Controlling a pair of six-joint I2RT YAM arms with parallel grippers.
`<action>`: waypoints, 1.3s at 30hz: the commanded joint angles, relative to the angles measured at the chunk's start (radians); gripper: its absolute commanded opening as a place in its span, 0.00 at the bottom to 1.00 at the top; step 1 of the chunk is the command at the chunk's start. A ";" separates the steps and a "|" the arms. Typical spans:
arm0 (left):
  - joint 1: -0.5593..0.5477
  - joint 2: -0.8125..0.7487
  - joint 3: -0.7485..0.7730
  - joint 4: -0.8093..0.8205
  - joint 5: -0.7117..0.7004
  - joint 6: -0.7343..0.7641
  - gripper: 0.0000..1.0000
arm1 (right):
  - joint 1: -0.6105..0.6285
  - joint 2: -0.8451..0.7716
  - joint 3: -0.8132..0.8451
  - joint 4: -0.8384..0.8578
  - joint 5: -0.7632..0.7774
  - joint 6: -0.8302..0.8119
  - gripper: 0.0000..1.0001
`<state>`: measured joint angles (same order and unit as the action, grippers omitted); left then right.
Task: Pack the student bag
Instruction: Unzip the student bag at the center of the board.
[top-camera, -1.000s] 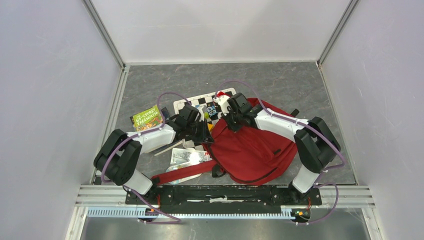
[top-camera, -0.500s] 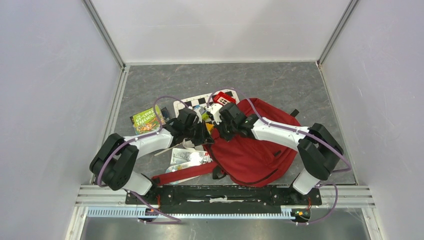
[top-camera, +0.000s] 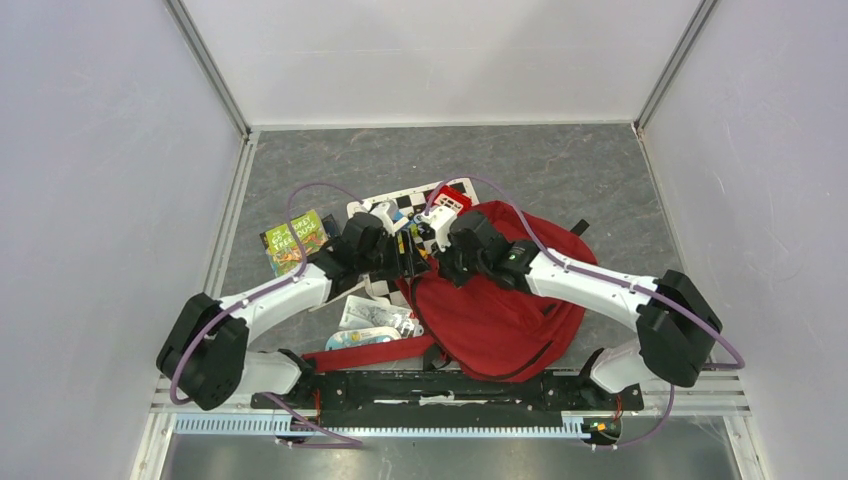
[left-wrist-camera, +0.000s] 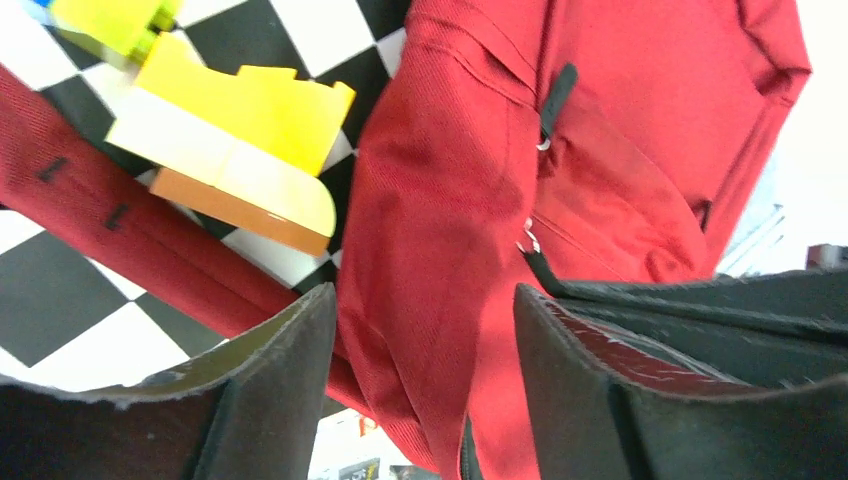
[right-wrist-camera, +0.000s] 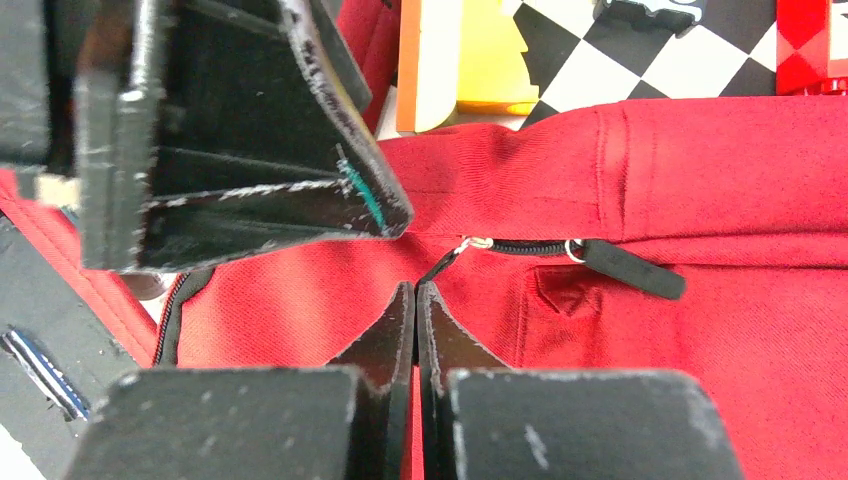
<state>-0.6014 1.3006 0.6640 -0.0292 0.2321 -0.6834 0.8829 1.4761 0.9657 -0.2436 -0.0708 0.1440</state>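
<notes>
The student bag (top-camera: 505, 305) is a red backpack lying flat at centre right, with one strap (top-camera: 370, 350) trailing left. My two grippers meet at its upper left corner. My left gripper (top-camera: 404, 262) (left-wrist-camera: 420, 300) is open; a fold of red bag fabric (left-wrist-camera: 440, 230) rises between its fingers (left-wrist-camera: 270, 380) without being pinched. My right gripper (top-camera: 437, 256) (right-wrist-camera: 415, 288) is shut on a thin black zipper pull (right-wrist-camera: 447, 262) that runs from a small ring on the bag's zip. A second zipper pull (right-wrist-camera: 628, 268) lies loose to the right.
A checkerboard (top-camera: 385, 208) lies behind the bag with a yellow and orange block (left-wrist-camera: 235, 150) and a red item (top-camera: 452, 195) on it. A green book (top-camera: 292, 240) sits to the left. Printed packets (top-camera: 375, 318) lie near the strap.
My left gripper has opened and let go of the bag fabric. Both arms have stretched out, and the right gripper has moved left and nearer with the bag's corner.
</notes>
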 joint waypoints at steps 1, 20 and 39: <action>0.009 0.022 0.096 -0.086 -0.092 0.131 0.78 | 0.014 -0.065 -0.022 0.030 0.004 0.024 0.00; 0.014 0.238 0.216 0.089 0.136 0.200 0.96 | 0.014 -0.163 -0.085 0.050 0.057 0.037 0.00; -0.009 0.357 0.319 0.060 0.177 0.223 0.64 | 0.014 -0.162 -0.091 0.060 0.062 0.028 0.00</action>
<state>-0.6041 1.6428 0.9390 0.0284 0.3954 -0.5026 0.8902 1.3407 0.8761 -0.2253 -0.0174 0.1677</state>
